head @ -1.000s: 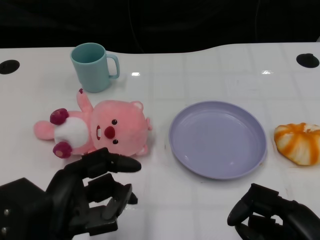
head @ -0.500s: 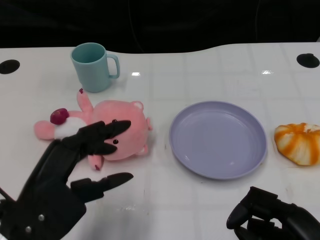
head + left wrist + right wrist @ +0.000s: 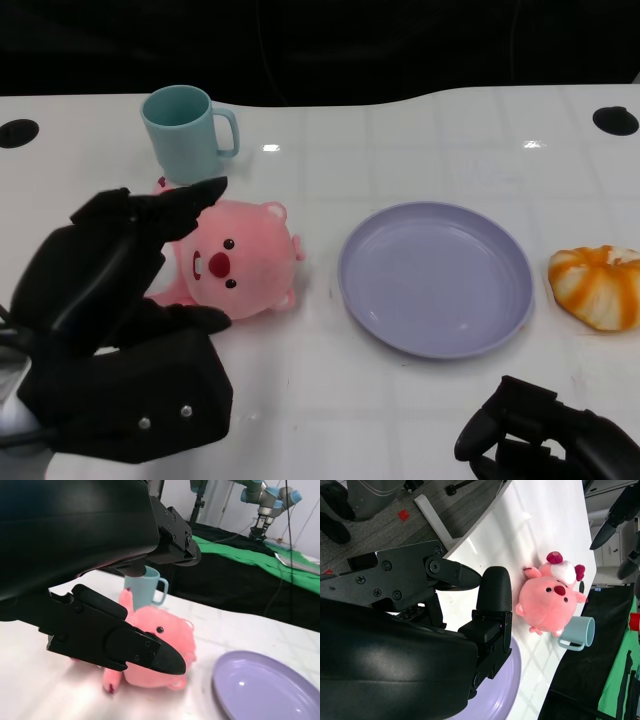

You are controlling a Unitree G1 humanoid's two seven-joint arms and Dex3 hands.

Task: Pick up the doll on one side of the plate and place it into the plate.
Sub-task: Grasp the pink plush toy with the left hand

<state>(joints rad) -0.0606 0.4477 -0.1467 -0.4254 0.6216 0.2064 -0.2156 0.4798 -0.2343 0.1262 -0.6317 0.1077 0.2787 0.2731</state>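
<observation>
The pink plush doll (image 3: 235,265) lies on its back on the white table, left of the lavender plate (image 3: 435,275). My left hand (image 3: 120,300) is raised over the doll's body with fingers spread, covering its belly and legs; only the head and one arm show. In the left wrist view the fingers (image 3: 115,640) stand apart, with the doll (image 3: 160,640) beyond them and nothing gripped. My right hand (image 3: 545,440) lies at the table's near edge below the plate, fingers curled in and holding nothing. The right wrist view shows the doll (image 3: 552,602) far from that hand (image 3: 490,610).
A teal cup (image 3: 185,133) stands behind the doll, close to its raised arm. An orange-and-white striped object (image 3: 597,285) lies right of the plate. Two black holes (image 3: 18,132) (image 3: 614,120) sit near the table's far corners.
My left hand has risen from the near edge and moved forward over the doll, its fingers opening wide. The right hand, doll and plate stay where they were.
</observation>
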